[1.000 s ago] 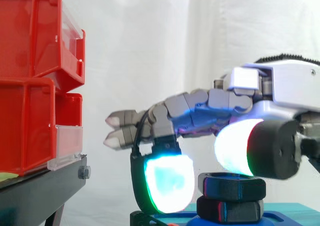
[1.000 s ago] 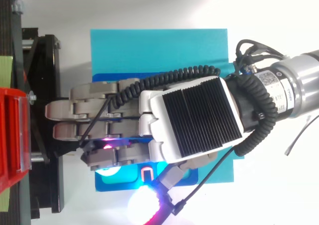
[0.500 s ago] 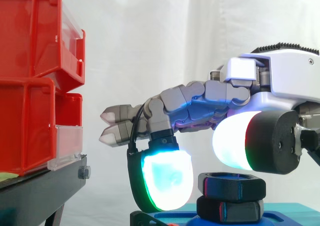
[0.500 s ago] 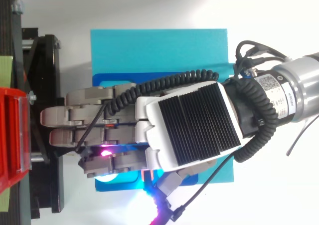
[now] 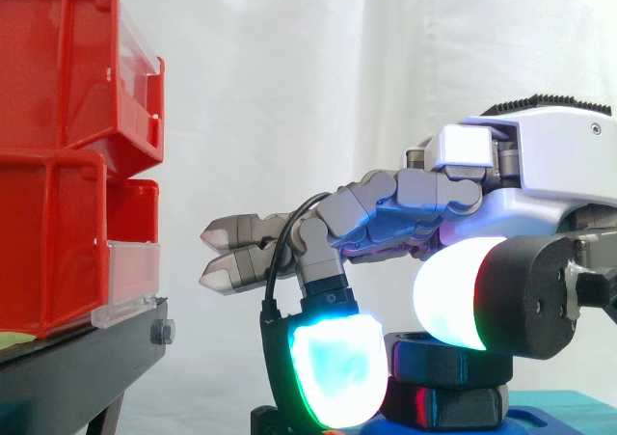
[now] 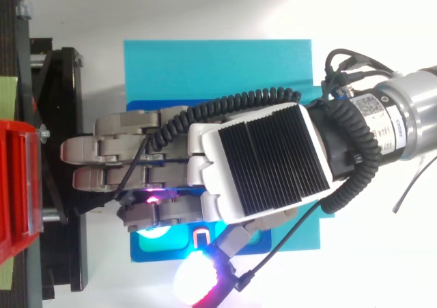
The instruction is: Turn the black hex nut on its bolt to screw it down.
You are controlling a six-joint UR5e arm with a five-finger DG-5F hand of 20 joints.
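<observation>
1. Hand (image 5: 545,155), side view: cyan pad (image 5: 333,372) and white pad (image 5: 448,295) pinch the black hex nut (image 5: 451,360), which sits close above the hex base (image 5: 448,408). I judge few turns remain.
2. Top view: my hand (image 6: 259,161) lies over the blue plate (image 6: 218,62).

Red bins (image 5: 58,165) with clear fronts sit on a black stand (image 5: 77,372) before a white curtain (image 5: 289,88). The hand (image 6: 263,161) is grey and white, its back ribbed black. One pad (image 5: 337,372) glows cyan edged green, another white edged red. The black hex nut (image 5: 453,366) stands on a blue plate (image 6: 164,253) over a teal mat (image 6: 218,69).
</observation>
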